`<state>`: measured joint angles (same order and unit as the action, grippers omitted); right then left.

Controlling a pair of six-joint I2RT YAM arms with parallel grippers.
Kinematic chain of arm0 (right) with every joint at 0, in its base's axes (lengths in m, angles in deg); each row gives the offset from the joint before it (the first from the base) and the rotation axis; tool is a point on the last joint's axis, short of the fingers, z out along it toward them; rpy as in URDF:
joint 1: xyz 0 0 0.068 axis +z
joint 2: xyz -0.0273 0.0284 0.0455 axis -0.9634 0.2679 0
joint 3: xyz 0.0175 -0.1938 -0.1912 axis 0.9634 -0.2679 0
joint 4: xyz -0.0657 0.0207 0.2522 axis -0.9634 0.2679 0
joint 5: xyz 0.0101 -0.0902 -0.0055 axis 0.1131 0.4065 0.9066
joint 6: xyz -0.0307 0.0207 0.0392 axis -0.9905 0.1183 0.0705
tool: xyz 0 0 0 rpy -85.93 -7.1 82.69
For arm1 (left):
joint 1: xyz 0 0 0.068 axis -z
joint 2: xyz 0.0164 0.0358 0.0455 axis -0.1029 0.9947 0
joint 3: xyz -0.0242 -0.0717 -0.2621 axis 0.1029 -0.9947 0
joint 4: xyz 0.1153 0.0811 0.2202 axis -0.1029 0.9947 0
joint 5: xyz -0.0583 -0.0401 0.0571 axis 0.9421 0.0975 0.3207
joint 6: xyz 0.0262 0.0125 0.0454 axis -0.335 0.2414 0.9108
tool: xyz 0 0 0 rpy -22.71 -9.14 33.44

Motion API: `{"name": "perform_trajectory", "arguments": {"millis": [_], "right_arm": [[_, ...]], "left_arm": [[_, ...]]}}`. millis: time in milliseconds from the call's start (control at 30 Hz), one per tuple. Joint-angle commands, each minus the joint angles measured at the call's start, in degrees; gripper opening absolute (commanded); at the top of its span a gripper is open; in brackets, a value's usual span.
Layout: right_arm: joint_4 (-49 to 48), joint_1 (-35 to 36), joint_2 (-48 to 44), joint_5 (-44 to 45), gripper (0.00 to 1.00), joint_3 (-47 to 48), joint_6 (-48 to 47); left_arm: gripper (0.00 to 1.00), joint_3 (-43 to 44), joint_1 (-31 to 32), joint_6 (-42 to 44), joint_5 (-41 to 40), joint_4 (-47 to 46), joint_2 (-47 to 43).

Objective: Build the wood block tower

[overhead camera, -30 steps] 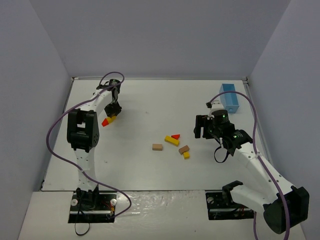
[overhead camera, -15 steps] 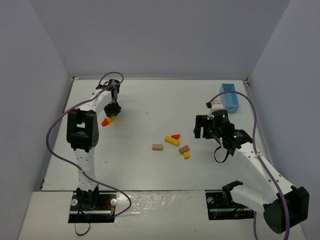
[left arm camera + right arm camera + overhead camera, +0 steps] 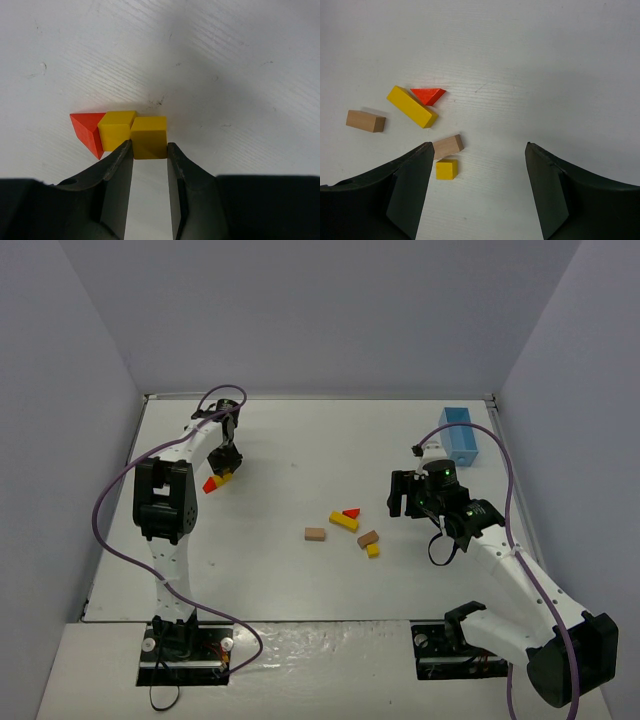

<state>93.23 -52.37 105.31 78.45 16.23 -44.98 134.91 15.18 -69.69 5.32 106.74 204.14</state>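
My left gripper (image 3: 227,465) (image 3: 149,150) stands low at the far left, its jaws closed against both sides of a yellow cube (image 3: 148,136). A second yellow block (image 3: 116,130) and a red wedge (image 3: 87,131) touch it in a row on the table; the row also shows in the top view (image 3: 214,482). Loose blocks lie mid-table: a tan block (image 3: 316,534), a long yellow block (image 3: 343,521), a red wedge (image 3: 351,512), a tan block (image 3: 368,538) and a yellow cube (image 3: 373,551). My right gripper (image 3: 398,495) (image 3: 477,150) is open and empty, just right of them.
A light-blue box (image 3: 460,436) stands at the far right of the table. Grey walls close in the table on three sides. In the right wrist view the loose blocks lie in the left half of the picture.
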Motion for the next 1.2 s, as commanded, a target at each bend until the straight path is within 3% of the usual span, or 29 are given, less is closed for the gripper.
{"name": "perform_trajectory", "arguments": {"millis": [0,667,1167], "right_arm": [[-2.94,-0.24,0.40,-0.18,0.71,0.54,-0.46],[-3.07,-0.29,0.44,-0.18,0.71,0.55,-0.51],[-2.99,-0.29,0.64,-0.35,0.71,0.54,-0.51]], "left_arm": [[0.20,0.62,-0.49,-0.92,-0.66,1.14,-2.23],[0.25,0.01,-0.66,-1.37,-0.80,1.93,-3.03],[0.37,-0.34,-1.05,-1.98,-0.63,2.12,-3.43]]}}
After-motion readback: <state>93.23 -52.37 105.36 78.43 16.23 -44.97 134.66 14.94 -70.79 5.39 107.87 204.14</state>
